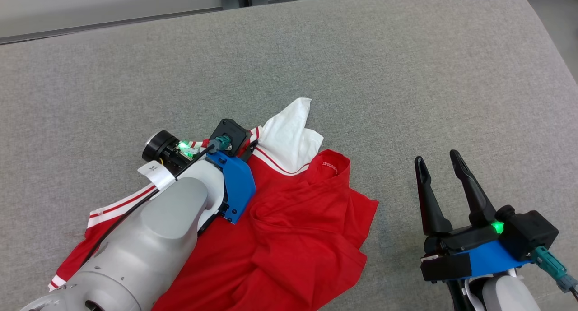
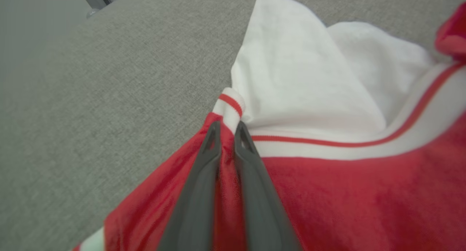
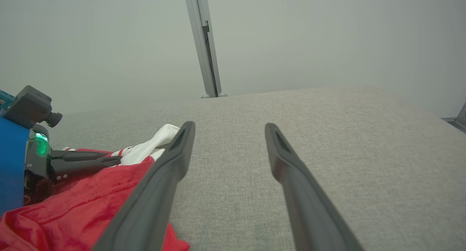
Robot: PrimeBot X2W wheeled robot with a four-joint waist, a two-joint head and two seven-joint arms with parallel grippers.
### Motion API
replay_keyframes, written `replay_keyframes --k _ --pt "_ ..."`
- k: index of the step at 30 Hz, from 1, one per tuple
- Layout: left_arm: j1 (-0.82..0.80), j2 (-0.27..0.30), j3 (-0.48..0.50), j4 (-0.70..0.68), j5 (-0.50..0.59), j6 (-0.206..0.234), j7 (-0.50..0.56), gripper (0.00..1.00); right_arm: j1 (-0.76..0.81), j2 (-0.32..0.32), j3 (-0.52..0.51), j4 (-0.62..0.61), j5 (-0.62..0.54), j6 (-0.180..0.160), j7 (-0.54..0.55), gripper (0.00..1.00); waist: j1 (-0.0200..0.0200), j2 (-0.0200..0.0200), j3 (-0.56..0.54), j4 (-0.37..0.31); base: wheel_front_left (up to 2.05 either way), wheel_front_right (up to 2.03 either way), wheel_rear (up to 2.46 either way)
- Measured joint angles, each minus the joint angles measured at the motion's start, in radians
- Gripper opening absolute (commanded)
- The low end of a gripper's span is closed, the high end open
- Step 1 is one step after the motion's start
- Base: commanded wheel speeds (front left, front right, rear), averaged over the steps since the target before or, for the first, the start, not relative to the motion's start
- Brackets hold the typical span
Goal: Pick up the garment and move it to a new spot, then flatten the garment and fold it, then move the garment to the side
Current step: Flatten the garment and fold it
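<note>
Surface (image 1: 316,53): wide grey woven pad, flat, w/ a rounded far-R corner. Behind it is a pale plain wall (image 3: 327,32), w/ a grey metal post (image 3: 204,43) standing at the pad's far edge.

Garment (image 1: 293,239): red top w/ white ribbed trim carrying a thin red stripe, plus a plain white piece sticking out toward the far side. It lies crumpled on the pad's near-L part. The middle is creased & bunched, the striped edge at L is spread flatter, and the near end runs off the bottom of the head view.

L to R: the L arm's pale forearm (image 1: 149,239) reaches over the garment's L half. L gripper (image 2: 227,136) sits at the garment's far edge, fingers narrow, pinching a fold of striped trim & red cloth btwn them. The white piece is just R of the tips. Then comes bare pad. R gripper (image 1: 436,158) is at near-R, apart from the garment. Its fingers are wide w/ nothing btwn them, pointing away over bare pad. Its tips don't touch the pad.
</note>
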Motion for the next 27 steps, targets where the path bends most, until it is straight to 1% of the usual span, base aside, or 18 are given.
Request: replay_keyframes --k 7,12,14,17,20,23,24,25,27 --pt "-0.017 -0.015 -0.028 0.052 -0.009 -0.002 -0.07 0.0 0.01 0.0 -0.014 -0.001 0.0 0.0 0.0 1.0 0.0001 0.0 -0.025 0.034 0.0 0.0 0.0" --pt "-0.061 -0.002 0.037 0.116 -0.061 0.005 -0.148 0.0 0.017 0.0 -0.014 -0.002 0.0 0.0 0.0 1.0 0.0001 0.0 -0.039 0.068 0.0 0.0 0.0" --pt "-0.074 0.02 0.076 0.139 -0.092 0.013 -0.164 0.0 0.016 0.0 -0.013 -0.002 0.0 0.0 0.0 1.0 0.0002 0.0 -0.039 0.078 0.0 0.0 0.0" --pt "-0.097 0.073 0.137 0.16 -0.137 0.019 -0.18 0.0 0.013 0.0 -0.01 -0.002 -0.001 0.0 0.0 1.0 0.0001 0.0 -0.037 0.082 0.0 0.0 0.0" --pt "-0.119 0.125 0.171 0.17 -0.155 0.021 -0.187 0.0 0.006 0.0 -0.008 -0.001 -0.001 0.0 0.0 1.0 0.0002 0.0 -0.032 0.077 0.0 0.0 0.0" --pt "-0.127 0.167 0.196 0.175 -0.16 0.034 -0.19 0.0 0.006 0.0 -0.012 0.002 -0.002 0.0 0.0 1.0 0.0002 0.0 -0.029 0.068 0.0 0.0 0.0" --pt "-0.127 0.174 0.202 0.173 -0.16 0.038 -0.19 0.24 0.007 0.0 -0.014 0.003 -0.002 0.0 0.0 1.0 0.0002 0.0 -0.029 0.065 0.0 0.0 0.0" --pt "-0.127 0.181 0.205 0.165 -0.156 0.043 -0.191 1.0 0.007 0.0 -0.015 0.004 -0.002 0.0 0.0 1.0 0.0002 0.0 -0.028 0.062 0.0 0.0 0.0" --pt "-0.126 0.198 0.225 0.138 -0.152 0.043 -0.191 1.0 0.007 0.0 -0.015 0.005 -0.002 0.0 0.0 1.0 0.0002 0.0 -0.026 0.058 0.0 0.0 0.0"
